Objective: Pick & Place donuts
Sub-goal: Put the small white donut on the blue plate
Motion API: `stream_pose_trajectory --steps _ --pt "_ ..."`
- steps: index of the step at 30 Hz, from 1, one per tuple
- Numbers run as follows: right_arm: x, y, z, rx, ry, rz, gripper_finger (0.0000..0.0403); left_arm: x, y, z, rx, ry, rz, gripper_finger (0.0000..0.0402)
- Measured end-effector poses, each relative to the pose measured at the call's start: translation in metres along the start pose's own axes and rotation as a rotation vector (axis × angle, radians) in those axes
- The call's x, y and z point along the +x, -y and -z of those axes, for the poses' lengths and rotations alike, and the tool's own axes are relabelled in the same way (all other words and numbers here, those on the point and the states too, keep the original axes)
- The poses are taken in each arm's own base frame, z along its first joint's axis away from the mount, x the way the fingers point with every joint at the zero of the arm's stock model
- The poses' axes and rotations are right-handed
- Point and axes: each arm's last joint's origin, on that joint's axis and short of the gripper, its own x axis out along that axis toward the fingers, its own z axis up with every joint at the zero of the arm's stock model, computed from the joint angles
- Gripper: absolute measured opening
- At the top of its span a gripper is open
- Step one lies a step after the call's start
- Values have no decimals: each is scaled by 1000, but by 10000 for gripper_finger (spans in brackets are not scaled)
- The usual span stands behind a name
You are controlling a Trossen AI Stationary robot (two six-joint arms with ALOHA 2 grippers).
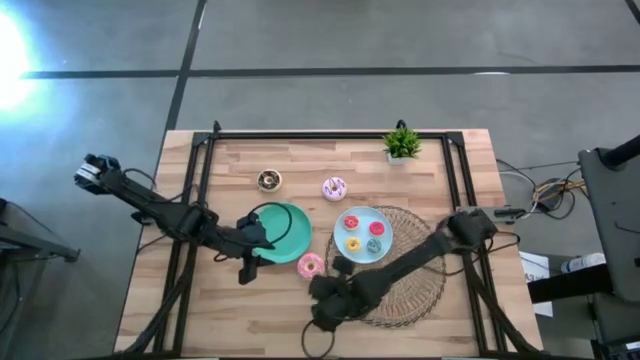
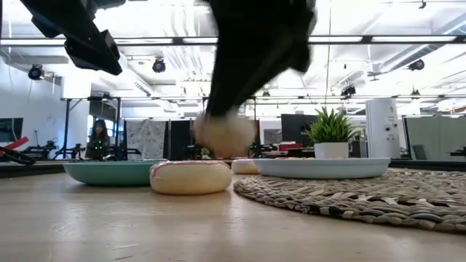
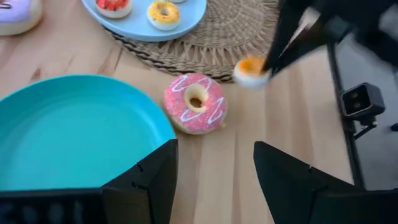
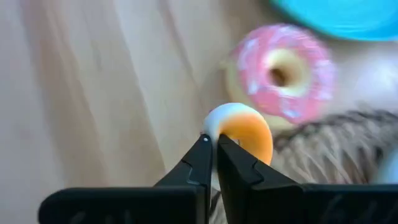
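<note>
- Small orange donut (image 4: 244,134): pinched at its rim between the closed fingertips of the right gripper (image 4: 212,144) and lifted clear of the table, above the edge of the woven mat (image 1: 420,290).
- Pink-frosted donut (image 1: 310,265): flat on the bare wood, just beside the green plate (image 1: 290,225) at the plate's 4 o'clock, close to the mat's edge.
- Lilac-frosted donut (image 1: 334,187): on the wood at 12 o'clock of the light-blue plate (image 1: 362,250), apart from it.
- Dark brown donut (image 1: 269,180): on the wood at 11 o'clock of the green plate.
- Light-blue plate: rests on the woven mat and carries small red and orange donuts (image 1: 351,222).
- Left gripper (image 3: 214,165): fingers spread apart, holding nothing, hovering at the green plate's rim at about 8 o'clock.
- Potted plant (image 1: 402,143): upright at the table's far edge, well apart from both grippers.
</note>
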Motion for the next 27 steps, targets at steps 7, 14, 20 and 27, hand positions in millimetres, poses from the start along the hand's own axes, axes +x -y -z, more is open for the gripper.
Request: stream_pose_trajectory --steps 7,14,20,27 --pt "-26 40 5 487 179 -161 10 -3 4 -5 18 79 28 183" --pt "-37 83 14 1065 587 -352 11 -8 25 -8 186 264 55 183" --pt "-35 95 17 1355 792 -453 11 -11 31 -9 330 399 -134 183" --pt "-38 91 -6 1416 898 -478 11 15 41 -16 388 486 -209 183"
